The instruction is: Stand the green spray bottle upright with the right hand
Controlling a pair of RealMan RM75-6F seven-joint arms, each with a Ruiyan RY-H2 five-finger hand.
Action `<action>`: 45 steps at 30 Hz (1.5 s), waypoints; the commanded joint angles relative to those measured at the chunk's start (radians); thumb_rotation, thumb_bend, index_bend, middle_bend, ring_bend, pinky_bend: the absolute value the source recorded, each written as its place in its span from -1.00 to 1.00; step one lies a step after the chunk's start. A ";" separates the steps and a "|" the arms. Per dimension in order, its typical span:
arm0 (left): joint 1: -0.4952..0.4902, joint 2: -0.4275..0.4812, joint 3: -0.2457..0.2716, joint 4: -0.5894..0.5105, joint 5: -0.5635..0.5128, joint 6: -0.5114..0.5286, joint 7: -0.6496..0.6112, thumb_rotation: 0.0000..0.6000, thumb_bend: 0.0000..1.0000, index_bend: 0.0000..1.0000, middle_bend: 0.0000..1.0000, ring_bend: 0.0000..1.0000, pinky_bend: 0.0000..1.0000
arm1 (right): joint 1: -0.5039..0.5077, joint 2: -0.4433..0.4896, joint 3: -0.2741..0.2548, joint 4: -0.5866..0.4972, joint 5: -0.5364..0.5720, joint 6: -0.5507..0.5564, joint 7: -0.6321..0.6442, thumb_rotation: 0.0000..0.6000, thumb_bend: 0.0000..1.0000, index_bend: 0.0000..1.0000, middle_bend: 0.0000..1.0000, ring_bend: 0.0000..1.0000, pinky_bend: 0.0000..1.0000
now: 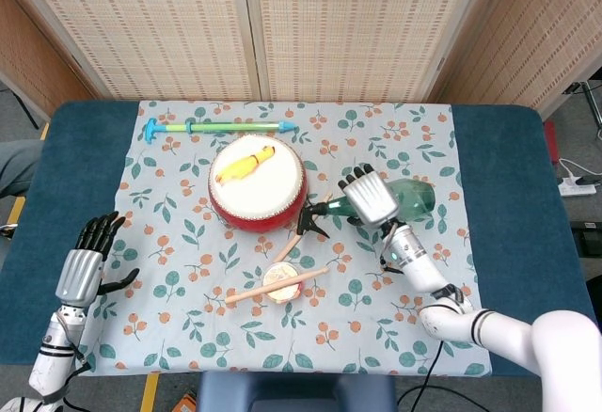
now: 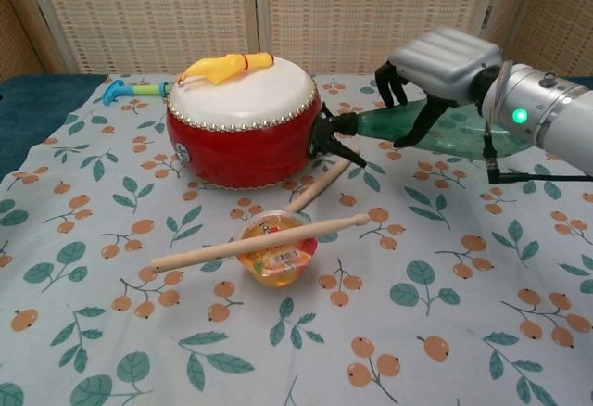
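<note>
**Caller:** While you've got that grip, tell me where the green spray bottle sits.

**Me:** It's in my right hand, fingers curled over the top of its body near the neck. From the chest view it's off the cloth, lying close to level, black trigger head pointing toward nine o'clock and almost at the side of the red drum. I can't tell whether they touch.

**Caller:** And the fat end?

**Me:** Out toward three o'clock, tucked behind my wrist in the chest view. From the head view it pokes out past my knuckles.

**Caller:** What's under it?

**Me:** Floral tablecloth, and a wooden drumstick lying at a slant just below the trigger head. A second drumstick lies across a jelly cup, down toward six o'clock from the drum.

**Caller:** Anything on the drum?

**Me:** A yellow toy lying on the skin. Beyond it at twelve o'clock there's a green-and-blue stick along the far edge of the cloth.

**Caller:** Left side?

**Me:** My left hand is near the left edge of the cloth at eight o'clock, fingers spread, holding nothing, well apart from everything else.
</note>
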 commanded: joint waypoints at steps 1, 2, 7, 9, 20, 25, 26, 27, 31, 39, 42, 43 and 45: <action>-0.001 -0.003 0.002 0.002 0.001 -0.004 0.002 1.00 -0.62 -0.96 -1.00 -1.00 -0.96 | -0.089 0.124 0.041 -0.148 -0.040 0.137 0.218 1.00 -1.00 0.25 0.05 -0.30 -0.26; -0.002 -0.006 0.003 0.004 0.001 -0.007 0.003 1.00 -0.62 -0.96 -1.00 -1.00 -0.96 | -0.115 0.136 0.049 -0.161 -0.062 0.191 0.303 1.00 -1.00 0.25 0.05 -0.29 -0.25; -0.006 -0.011 0.005 0.007 -0.001 -0.021 0.011 1.00 -0.62 -0.95 -1.00 -1.00 -0.96 | -0.210 0.157 0.059 -0.145 -0.143 0.373 0.657 1.00 -1.00 0.24 0.05 -0.27 -0.21; -0.008 -0.013 0.005 0.006 -0.001 -0.023 0.018 1.00 -0.62 -0.95 -1.00 -1.00 -0.96 | -0.243 0.155 0.057 -0.114 -0.168 0.434 0.786 1.00 -1.00 0.25 0.05 -0.27 -0.21; -0.011 -0.031 0.003 0.023 -0.005 -0.027 0.035 1.00 -0.62 -0.95 -1.00 -1.00 -0.96 | -0.273 -0.071 0.050 0.310 -0.211 0.539 1.711 1.00 -1.00 0.26 0.05 -0.30 -0.23; -0.011 -0.041 -0.003 0.040 -0.010 -0.021 0.025 1.00 -0.61 -0.95 -1.00 -1.00 -0.96 | -0.265 -0.185 0.044 0.497 -0.206 0.539 1.884 1.00 -1.00 0.29 0.06 -0.30 -0.25; -0.011 -0.044 -0.004 0.044 -0.009 -0.017 0.021 1.00 -0.61 -0.95 -1.00 -1.00 -0.96 | -0.259 -0.209 0.038 0.539 -0.212 0.539 1.902 1.00 -1.00 0.30 0.06 -0.30 -0.25; -0.011 -0.047 -0.004 0.049 -0.009 -0.015 0.018 1.00 -0.61 -0.96 -1.00 -1.00 -0.96 | -0.255 -0.225 0.032 0.568 -0.218 0.542 1.910 1.00 -1.00 0.31 0.07 -0.30 -0.25; -0.012 -0.057 -0.004 0.066 -0.005 -0.004 -0.002 1.00 -0.62 -0.95 -1.00 -1.00 -0.96 | -0.233 -0.271 0.004 0.665 -0.253 0.571 1.906 1.00 -1.00 0.33 0.08 -0.30 -0.25; -0.011 -0.076 -0.014 0.102 -0.009 0.016 -0.026 1.00 -0.62 -0.95 -1.00 -1.00 -0.96 | -0.188 -0.300 -0.025 0.736 -0.287 0.604 1.820 1.00 -1.00 0.33 0.08 -0.30 -0.25; -0.014 -0.083 -0.015 0.117 -0.013 0.008 -0.034 1.00 -0.62 -0.95 -1.00 -1.00 -0.96 | -0.172 -0.303 -0.029 0.745 -0.289 0.597 1.811 1.00 -1.00 0.33 0.08 -0.30 -0.25; -0.015 -0.085 -0.015 0.122 -0.014 0.005 -0.036 1.00 -0.62 -0.95 -1.00 -1.00 -0.96 | -0.168 -0.304 -0.029 0.746 -0.287 0.594 1.813 1.00 -1.00 0.33 0.08 -0.30 -0.25; -0.017 -0.090 -0.016 0.131 -0.016 -0.001 -0.039 1.00 -0.62 -0.95 -1.00 -1.00 -0.96 | -0.156 -0.307 -0.026 0.750 -0.282 0.588 1.823 1.00 -1.00 0.33 0.08 -0.30 -0.25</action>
